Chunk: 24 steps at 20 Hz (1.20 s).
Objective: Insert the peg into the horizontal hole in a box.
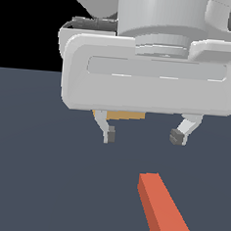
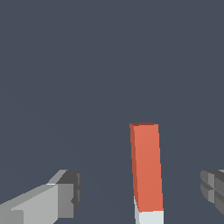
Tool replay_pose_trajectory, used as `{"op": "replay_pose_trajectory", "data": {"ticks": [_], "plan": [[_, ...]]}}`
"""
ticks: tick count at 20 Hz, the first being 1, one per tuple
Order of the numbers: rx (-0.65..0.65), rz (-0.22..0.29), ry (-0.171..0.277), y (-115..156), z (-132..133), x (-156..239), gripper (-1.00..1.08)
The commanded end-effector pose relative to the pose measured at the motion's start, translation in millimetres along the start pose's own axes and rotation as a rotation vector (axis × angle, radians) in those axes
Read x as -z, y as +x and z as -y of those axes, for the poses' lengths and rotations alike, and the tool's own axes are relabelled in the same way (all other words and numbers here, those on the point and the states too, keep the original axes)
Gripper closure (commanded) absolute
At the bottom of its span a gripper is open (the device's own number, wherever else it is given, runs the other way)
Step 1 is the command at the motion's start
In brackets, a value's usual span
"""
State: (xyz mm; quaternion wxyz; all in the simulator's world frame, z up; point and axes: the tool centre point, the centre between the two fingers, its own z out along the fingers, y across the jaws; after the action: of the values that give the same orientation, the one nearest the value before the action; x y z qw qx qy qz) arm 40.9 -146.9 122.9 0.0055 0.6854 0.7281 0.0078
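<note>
The peg (image 1: 165, 209) lies flat on the dark floor at the front of the exterior view, its orange-red half showing and running off the lower edge. In the wrist view the peg (image 2: 147, 168) shows its orange-red half and the start of its white half. My gripper (image 1: 144, 135) is open and empty, hovering above the floor behind the peg's red end. Its fingertips (image 1: 109, 135) stand wide apart. In the wrist view the gripper (image 2: 142, 194) straddles the peg from above without touching it. The tan box (image 1: 126, 116) shows only as a sliver behind the hand. The hole is hidden.
The grey-white hand body (image 1: 150, 76) fills the upper half of the exterior view and blocks most of what lies behind it. The dark blue-grey floor (image 1: 38, 180) spreads around the peg.
</note>
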Motion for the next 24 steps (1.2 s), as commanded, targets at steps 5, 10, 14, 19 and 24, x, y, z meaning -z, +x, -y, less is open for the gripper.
{"op": "replay_pose_trajectory", "data": {"ticks": [5,10,14,19,24], "plan": [[0.024,0.001,0.008,-59,-13,-23,-0.92],[0.038,0.001,0.012,-93,-22,-37,-0.92],[0.046,0.001,0.015,-114,-28,-45,-0.92],[0.053,0.002,0.017,-130,-33,-52,-0.92],[0.056,0.002,0.018,-140,-36,-55,-0.92]]}}
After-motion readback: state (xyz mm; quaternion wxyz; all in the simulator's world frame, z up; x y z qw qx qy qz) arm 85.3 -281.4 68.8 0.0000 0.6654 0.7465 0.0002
